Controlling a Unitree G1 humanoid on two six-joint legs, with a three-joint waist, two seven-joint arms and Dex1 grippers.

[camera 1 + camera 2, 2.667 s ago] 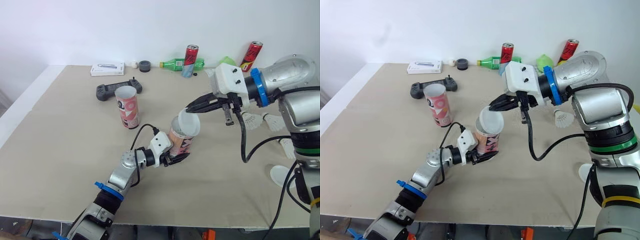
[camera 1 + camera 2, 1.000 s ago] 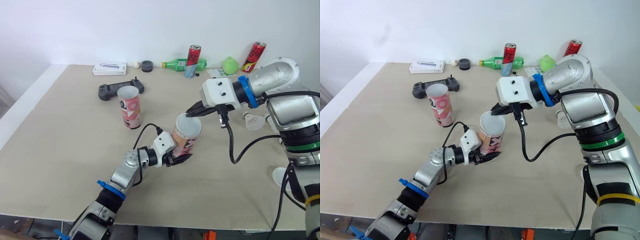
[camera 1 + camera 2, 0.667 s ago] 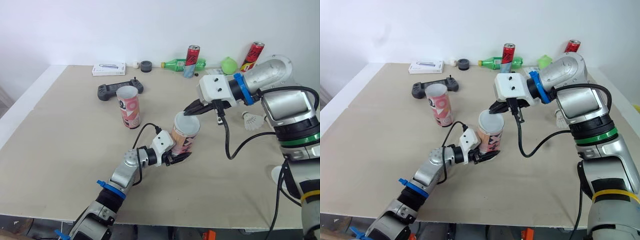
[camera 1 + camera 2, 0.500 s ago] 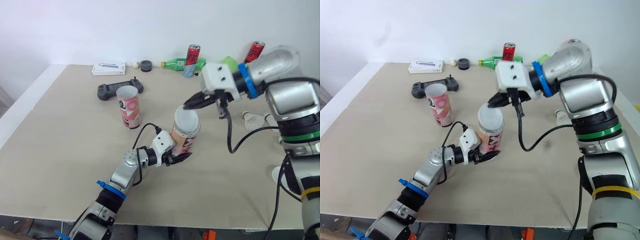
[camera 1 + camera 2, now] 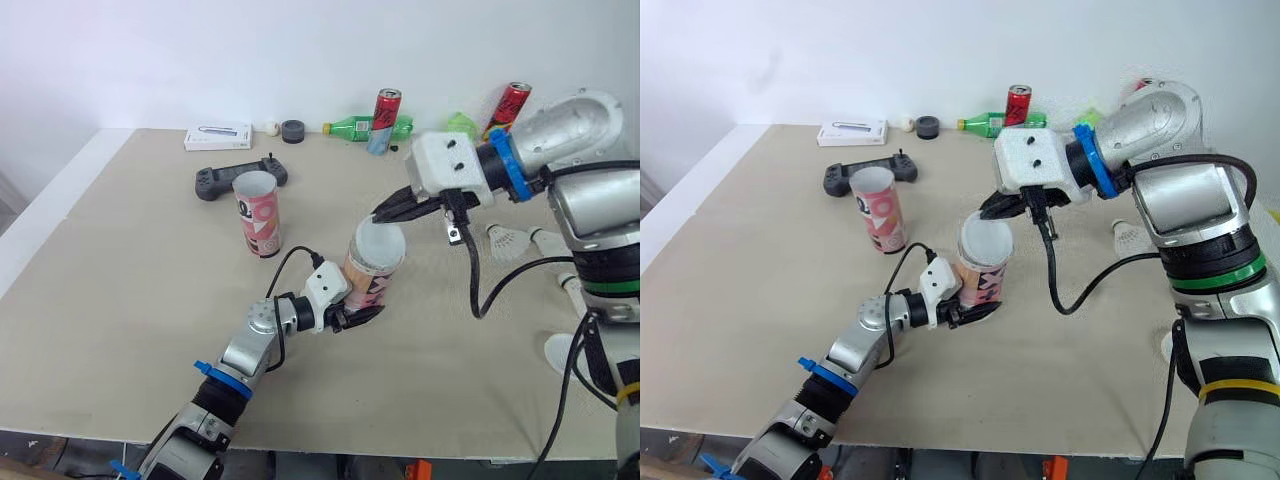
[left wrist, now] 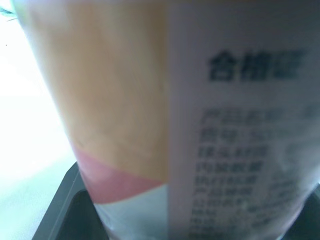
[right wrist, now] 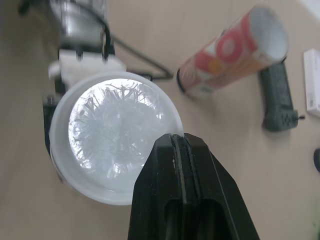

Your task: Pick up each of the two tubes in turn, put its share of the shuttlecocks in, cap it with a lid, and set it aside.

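At the near right edge of the table [image 5: 120, 300], a white disc taken for the spare lid [image 5: 560, 352] is seen lying flat. Just beyond, near the middle, the tube [image 5: 368, 280] is clamped low on its body by the jaws of the left gripper [image 5: 350, 316]. Over its mouth the translucent lid [image 5: 381, 241] is laid, and white shuttlecocks [image 7: 112, 127] can be made out through it in the right wrist view. The lid's far rim is pinched by the right gripper [image 5: 383, 214], jaws closed together on the edge.

Capping is judged to be the step in hand. Whether the lid is fully seated cannot be told, as it looks a touch tilted. For a clean cap, the lid should be squared to the tube's axis and pressed straight down along it, not dragged sideways. A firm hold is called for from the left jaws so the tube is not tipped, and the pinch is best let go only once the rim is down all round.

The tube is stood on its base, long axis nearly vertical, mouth upward, with a slight lean toward the robot's right.

Further back on the left, the second tube [image 5: 258, 215] is seen upright and open-mouthed, well apart. Off to the right, loose shuttlecocks [image 5: 510, 240] are spotted on the table, and a game controller [image 5: 225, 180] is noted behind the second tube
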